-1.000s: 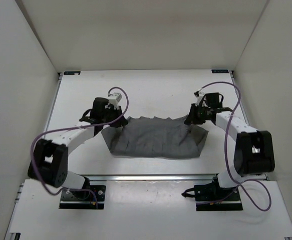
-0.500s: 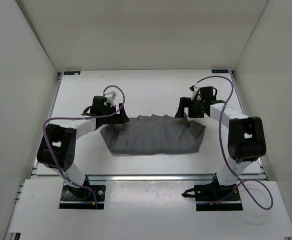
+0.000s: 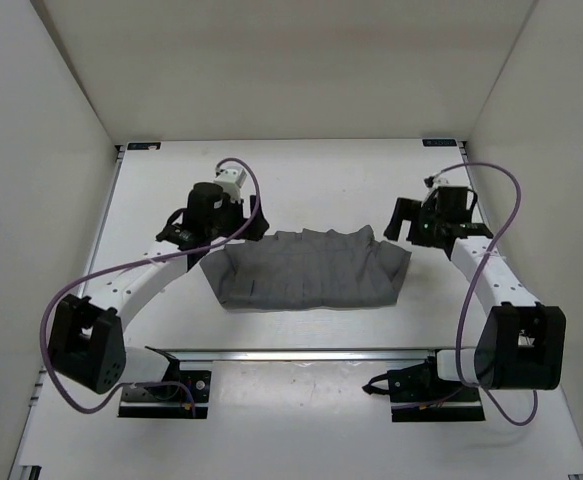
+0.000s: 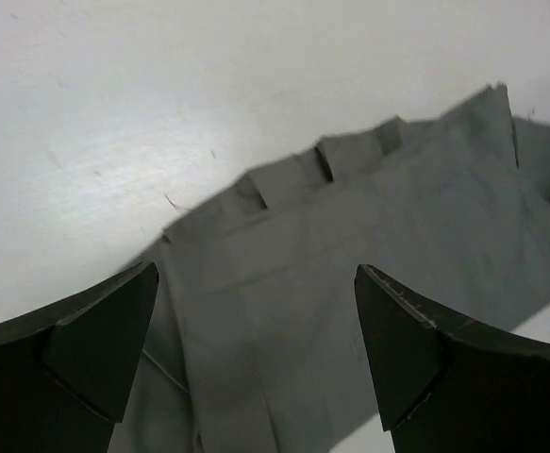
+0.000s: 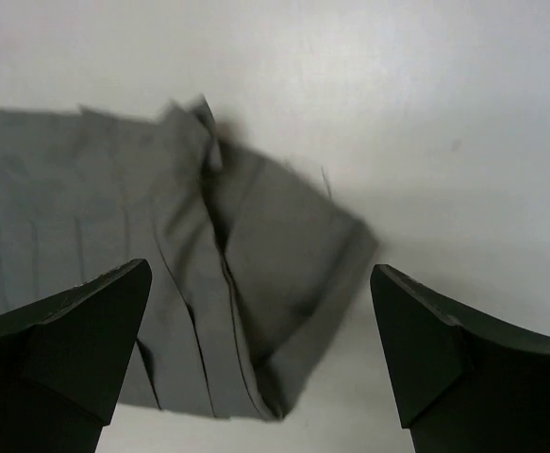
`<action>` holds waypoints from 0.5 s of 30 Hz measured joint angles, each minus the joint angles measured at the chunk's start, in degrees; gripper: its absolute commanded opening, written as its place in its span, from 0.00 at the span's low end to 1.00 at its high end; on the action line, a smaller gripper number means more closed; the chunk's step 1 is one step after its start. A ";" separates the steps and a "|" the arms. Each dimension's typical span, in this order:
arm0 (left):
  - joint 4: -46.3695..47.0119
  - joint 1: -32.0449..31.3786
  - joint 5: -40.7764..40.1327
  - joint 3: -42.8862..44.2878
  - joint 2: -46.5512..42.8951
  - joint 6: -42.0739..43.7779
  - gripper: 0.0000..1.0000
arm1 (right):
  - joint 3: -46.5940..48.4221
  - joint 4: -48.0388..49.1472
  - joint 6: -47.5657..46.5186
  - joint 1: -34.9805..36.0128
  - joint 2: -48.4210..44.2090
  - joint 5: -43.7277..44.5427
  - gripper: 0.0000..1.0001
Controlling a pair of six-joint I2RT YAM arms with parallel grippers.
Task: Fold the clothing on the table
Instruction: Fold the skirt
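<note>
Nearest us, just past the rail (image 3: 311,353), the skirt (image 3: 311,275) is lying mid-table (image 3: 321,180) as a doubled band. Its near edge is running fairly straight and its far edge is showing stepped pleat ends.

The left pincer (image 3: 241,225) is hovering over the far-left corner, jaws wide apart and gripping nothing. The right pincer (image 3: 403,218) is hovering just off the far-right corner, equally wide and empty.

We are reading this step as letting go of a laid fold. To do it well, we are recommending a straight lift so no finger drags a pleat. We are also flagging the rumpled right end for smoothing before any crosswise fold.
</note>
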 measured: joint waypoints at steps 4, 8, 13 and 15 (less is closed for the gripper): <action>-2.12 -3.26 -0.90 -4.02 -2.01 -0.94 0.96 | -6.14 -5.01 2.12 0.90 0.17 0.59 0.99; -5.40 -3.06 -1.81 -8.94 -1.90 -2.03 0.94 | -10.84 -6.73 4.13 3.76 0.17 0.04 0.99; -8.31 -2.58 -2.14 -9.79 -1.09 -2.19 0.90 | -13.62 -6.03 6.01 6.25 0.98 -0.52 0.91; -9.31 -3.13 -2.75 -9.79 -0.09 -2.19 0.89 | -14.32 -5.07 6.47 6.12 1.62 -0.68 0.84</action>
